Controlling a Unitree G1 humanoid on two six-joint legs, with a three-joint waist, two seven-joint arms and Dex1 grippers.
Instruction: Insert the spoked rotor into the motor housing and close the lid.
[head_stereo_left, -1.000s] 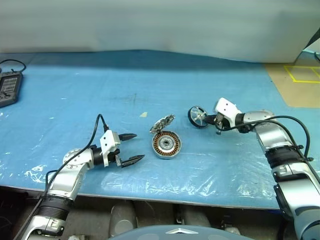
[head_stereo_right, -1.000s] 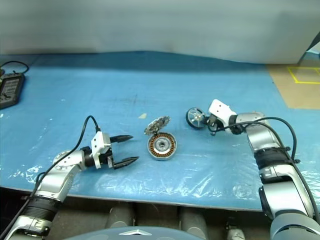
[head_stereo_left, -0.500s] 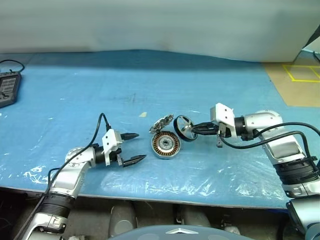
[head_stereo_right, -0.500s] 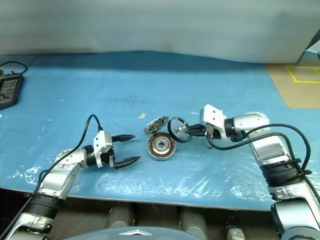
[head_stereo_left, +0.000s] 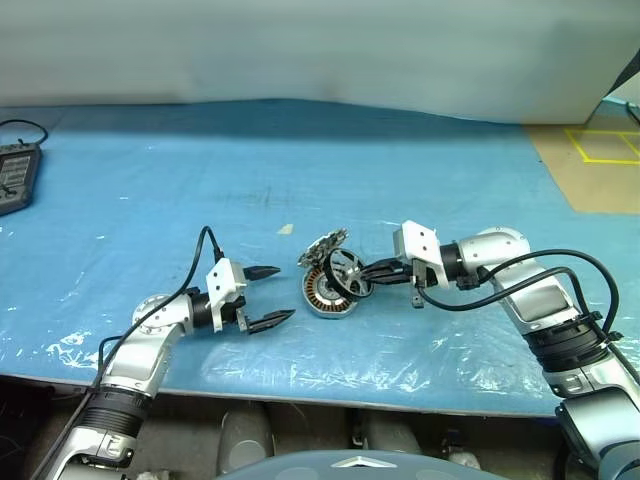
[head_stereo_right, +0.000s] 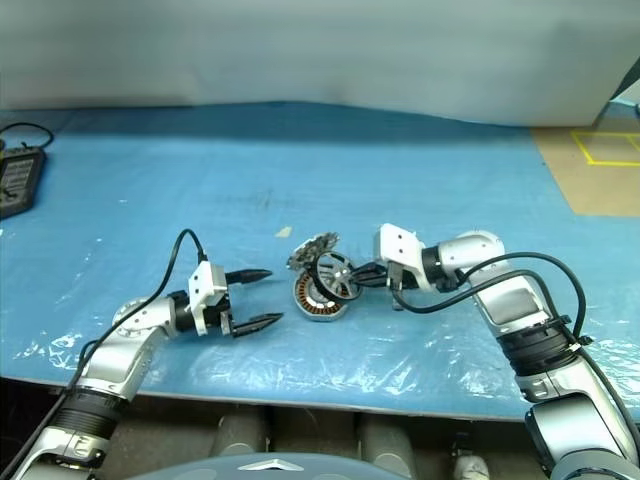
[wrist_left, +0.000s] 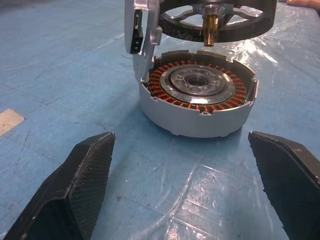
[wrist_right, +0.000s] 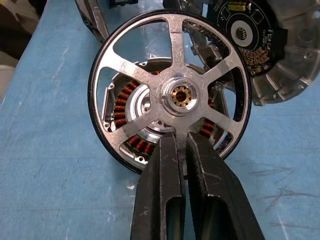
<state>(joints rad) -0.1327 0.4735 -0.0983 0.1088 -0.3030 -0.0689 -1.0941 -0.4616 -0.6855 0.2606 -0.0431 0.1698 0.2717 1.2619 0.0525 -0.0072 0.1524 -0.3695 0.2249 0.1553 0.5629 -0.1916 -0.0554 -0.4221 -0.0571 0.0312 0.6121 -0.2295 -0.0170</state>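
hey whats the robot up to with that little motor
It is putting a motor together on the blue table. The right pincer is shut on the spoked rotor, holding it just above the open motor housing, not yet seated. The lid stands tipped open at the housing's far rim. The left pincer is open beside the housing, touching nothing.
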